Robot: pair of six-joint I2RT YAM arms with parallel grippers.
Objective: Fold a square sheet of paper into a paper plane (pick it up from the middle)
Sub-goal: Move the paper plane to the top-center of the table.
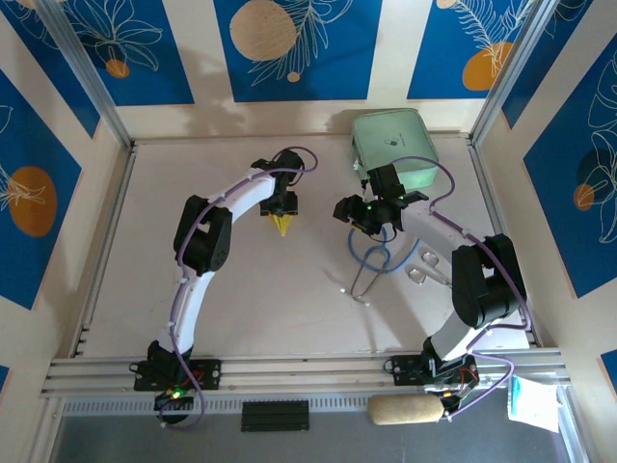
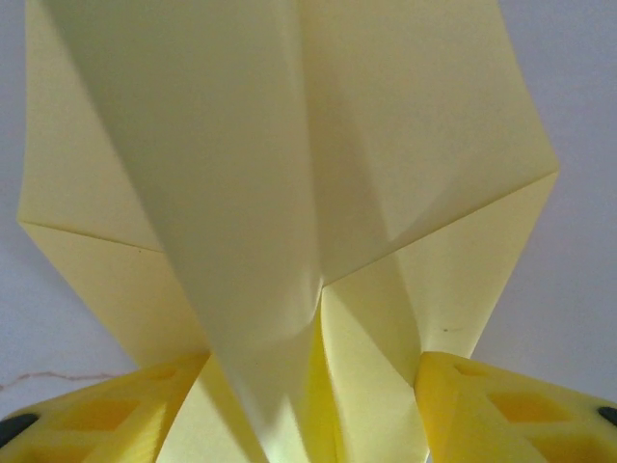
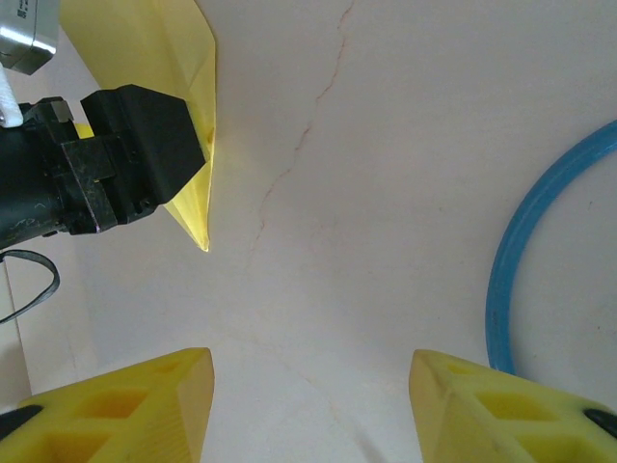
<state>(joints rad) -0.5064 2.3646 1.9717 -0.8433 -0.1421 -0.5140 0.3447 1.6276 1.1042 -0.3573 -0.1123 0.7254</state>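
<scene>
On the pale desk [image 1: 270,299], the right end effector [image 3: 310,371] hangs with fingers apart over bare surface beside the blue stethoscope [image 3: 511,251]. Mid-desk, the left end effector [image 2: 310,371] straddles the yellow paper plane [image 2: 289,174]; whether it squeezes, I cannot tell.

Top view: bright, even overhead light, sharp; only faint soft shadows by the arms on the bench [image 1: 289,289]. Left wrist cam: paper plane [image 2: 308,193] v. close, slightly soft, grey shading along centre folds, bkgd washed pale. Right wrist cam: bench evenly lit, crisp; right pincer [image 3: 310,354] tips a bit soft at bottom edge.
</scene>
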